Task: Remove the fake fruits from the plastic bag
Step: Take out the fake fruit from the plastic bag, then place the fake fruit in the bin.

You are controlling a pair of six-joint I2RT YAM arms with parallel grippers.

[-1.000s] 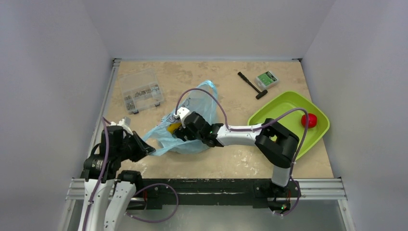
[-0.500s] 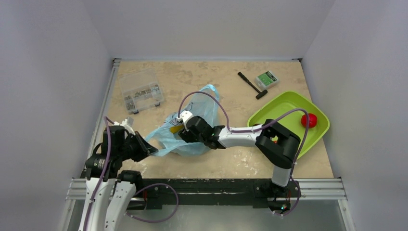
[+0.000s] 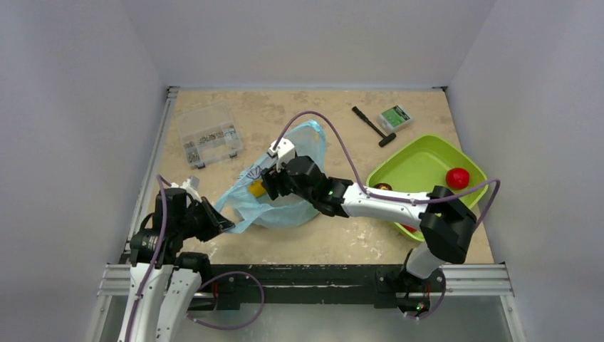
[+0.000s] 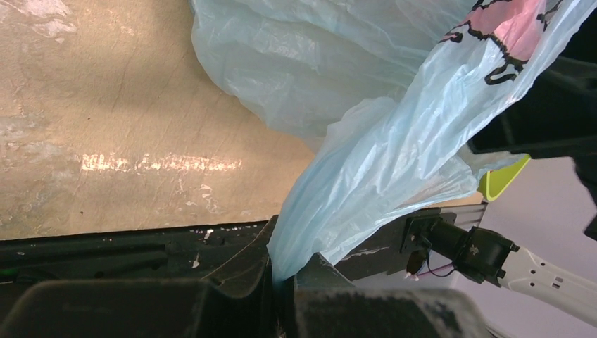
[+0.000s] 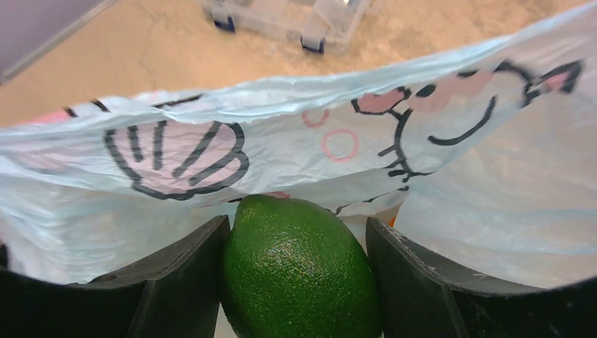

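The light-blue plastic bag [image 3: 285,203] lies at the table's middle left; it also shows in the left wrist view [image 4: 366,162] and the right wrist view [image 5: 281,141]. My left gripper [image 3: 216,221] is shut on the bag's near corner [image 4: 285,278]. My right gripper [image 3: 271,185] is at the bag's mouth, shut on a dark green fruit [image 5: 299,271] held between both fingers. A yellow fruit [image 3: 255,189] shows at the bag's opening. A sliver of orange [image 5: 396,218] shows behind the right finger. A red round fruit [image 3: 456,177] lies in the lime-green tray [image 3: 427,153].
A clear compartment box [image 3: 209,134] stands at the back left, also in the right wrist view [image 5: 296,17]. A black tool [image 3: 373,126] and a small green box [image 3: 394,117] lie at the back right. A dark round thing [image 3: 383,187] sits at the tray's near-left edge.
My right gripper has drawn up and back within the bag's mouth with the green fruit, and its elbow has swung right. The left gripper has kept its hold on the bag.
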